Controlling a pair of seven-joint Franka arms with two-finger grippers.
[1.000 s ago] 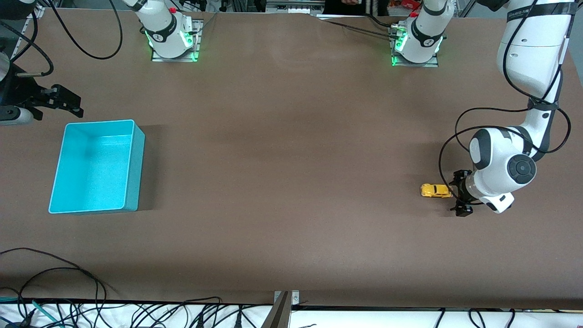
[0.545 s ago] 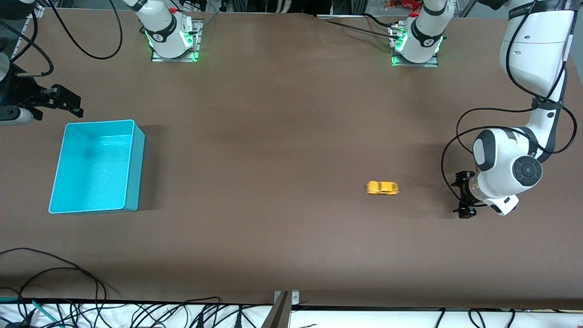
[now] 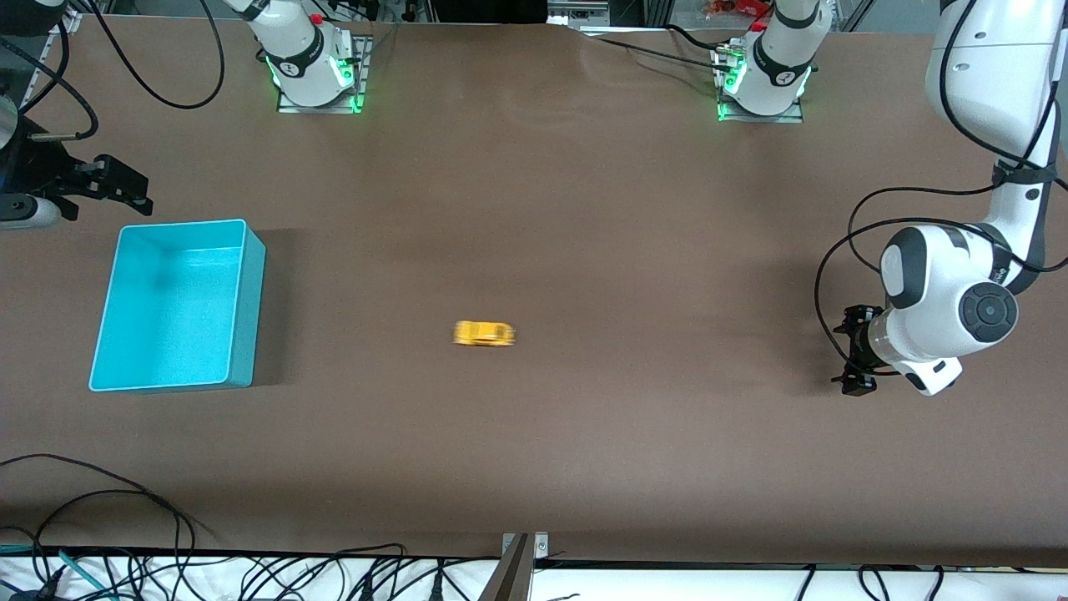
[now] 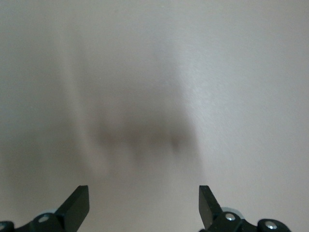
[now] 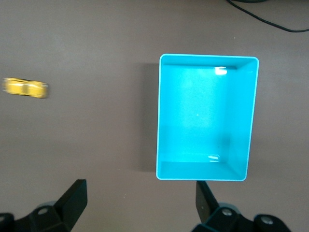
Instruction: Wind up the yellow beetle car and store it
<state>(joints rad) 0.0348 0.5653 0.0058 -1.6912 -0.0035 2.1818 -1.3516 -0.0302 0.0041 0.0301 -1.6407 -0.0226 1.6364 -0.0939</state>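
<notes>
The yellow beetle car (image 3: 484,333) shows as a motion-blurred streak on the brown table, mid-table between the two arms' ends, free of both grippers. In the right wrist view the yellow beetle car (image 5: 25,88) lies some way from the turquoise bin (image 5: 158,121). That empty turquoise bin (image 3: 250,284) stands at the right arm's end. My left gripper (image 3: 847,351) is low over the table at the left arm's end, open and empty; the left wrist view shows only bare table between its fingers (image 4: 77,205). My right gripper (image 3: 125,185) hovers open beside the bin.
Both arm bases (image 3: 313,75) (image 3: 763,79) with green lights stand along the table's edge farthest from the front camera. Loose black cables (image 3: 125,534) and a metal bracket (image 3: 521,555) lie at the nearest edge.
The car has left the left gripper's open fingers and run across the table toward the bin's end. The left arm has drawn back slightly toward its end. The right arm has not moved.
</notes>
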